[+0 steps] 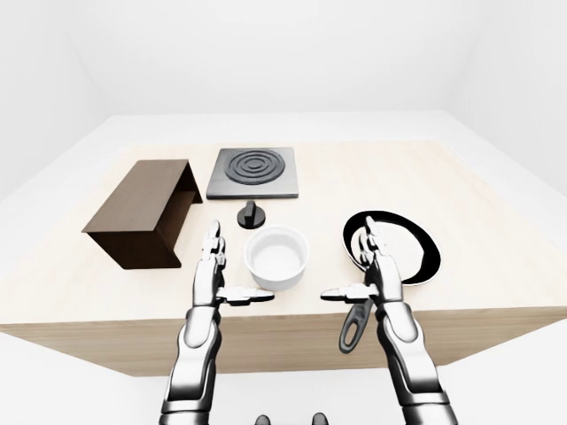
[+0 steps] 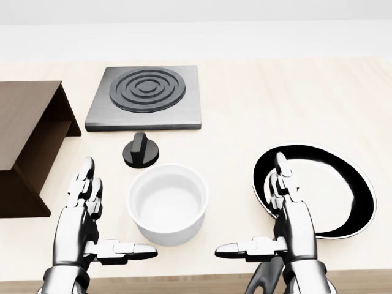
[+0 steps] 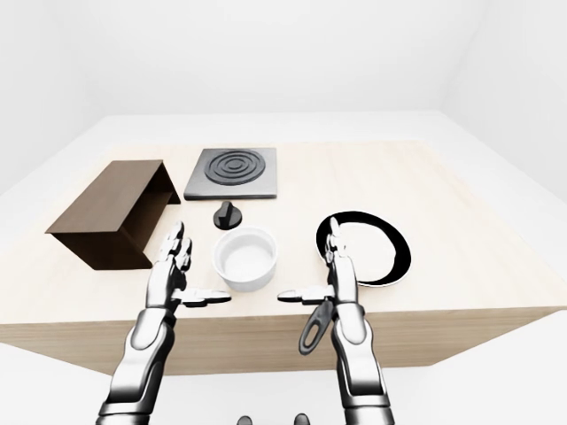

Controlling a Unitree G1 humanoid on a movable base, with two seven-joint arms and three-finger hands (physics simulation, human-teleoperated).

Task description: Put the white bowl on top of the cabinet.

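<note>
White bowl at lower centre of the head view on the tabletop, between left hand and right hand, both spread wide, holding nothing; cabinet at left

In the head view, everything rests on the worktop, placed here relative to the bowl. The knob lies just above the bowl, to its upper left. The hob plate lies above the knob, farther toward the top. The cabinet stands well left of the bowl. The pan lies right of the bowl, apart from it. The left robot hand stands open left of the bowl, the right robot hand open to its right, over the pan's left edge.
</note>
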